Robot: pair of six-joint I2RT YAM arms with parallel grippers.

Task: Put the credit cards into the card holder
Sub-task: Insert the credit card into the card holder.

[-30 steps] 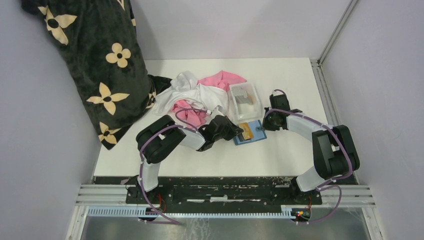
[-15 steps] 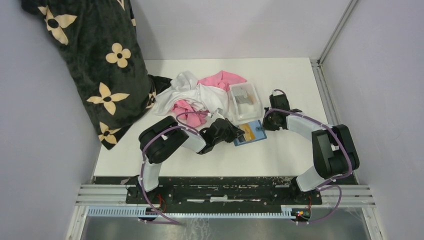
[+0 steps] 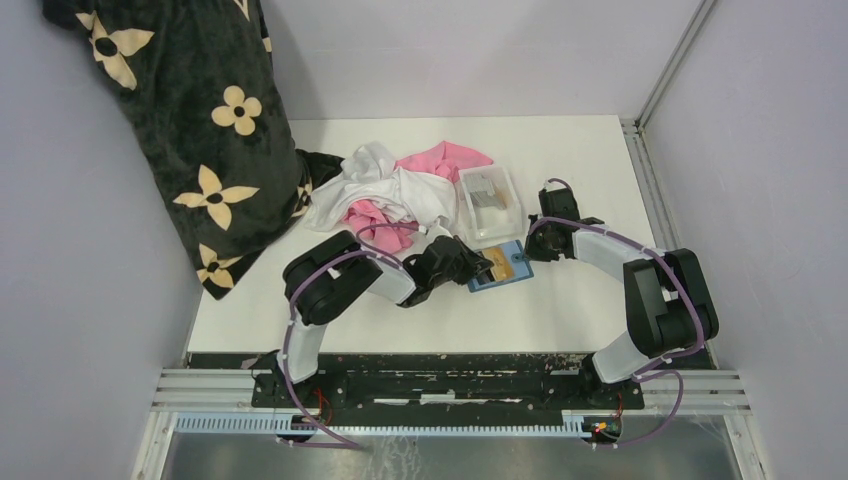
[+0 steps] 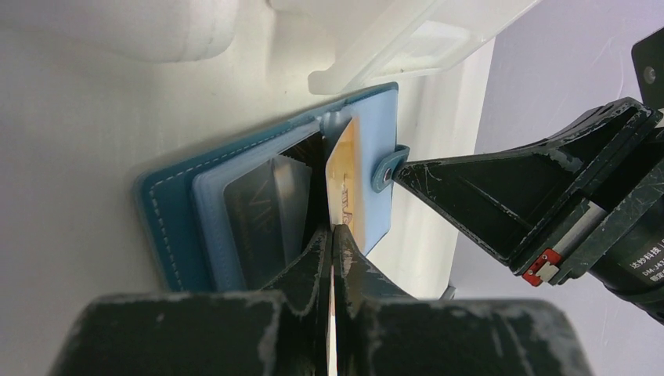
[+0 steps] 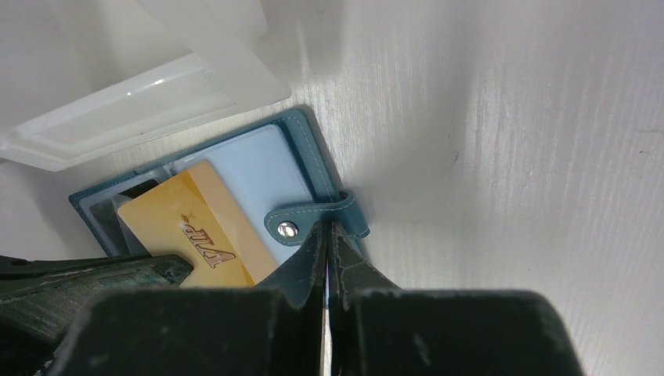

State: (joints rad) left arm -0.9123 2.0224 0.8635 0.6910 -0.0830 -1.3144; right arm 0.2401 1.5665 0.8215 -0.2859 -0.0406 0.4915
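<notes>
Left wrist: my left gripper (image 4: pixel 333 235) is clenched on the gold card (image 4: pixel 344 176). The card runs edge-on between the fingers and points up the frame into the open card holder (image 4: pixel 168 227). Its far end is at the pale-blue inner sleeves (image 4: pixel 372 196). Can't tell if it is in a slot or just lying against one. A grey card (image 4: pixel 266 207) shows through a clear sleeve left of the gold one.

My right gripper (image 4: pixel 403 168) comes in from the right of that frame, tips on the snap tab (image 4: pixel 386 171).

Right wrist: right gripper (image 5: pixel 327 231) is closed, pinching the card holder (image 5: pixel 309 137) by its snap tab (image 5: pixel 313 221) at the holder's right edge. The gold card (image 5: pixel 188 227) lies diagonally over the sleeves, lettering up. The left gripper's finger (image 5: pixel 86 270) enters at lower left.

Top external: the card holder (image 3: pixel 508 272) lies open on the white surface (image 3: pixel 560 310) at frame centre, just below the clear tray (image 3: pixel 512 205). Left gripper (image 3: pixel 478 265) is on its left side and right gripper (image 3: pixel 528 252) on its right. The tray has flat grey pieces (image 3: pixel 485 193) in it, too small to call individually. A pink and white clothes pile (image 3: pixel 385 195) sits left of the tray, and a black floral cloth (image 3: pixel 190 110) hangs at upper left.
</notes>
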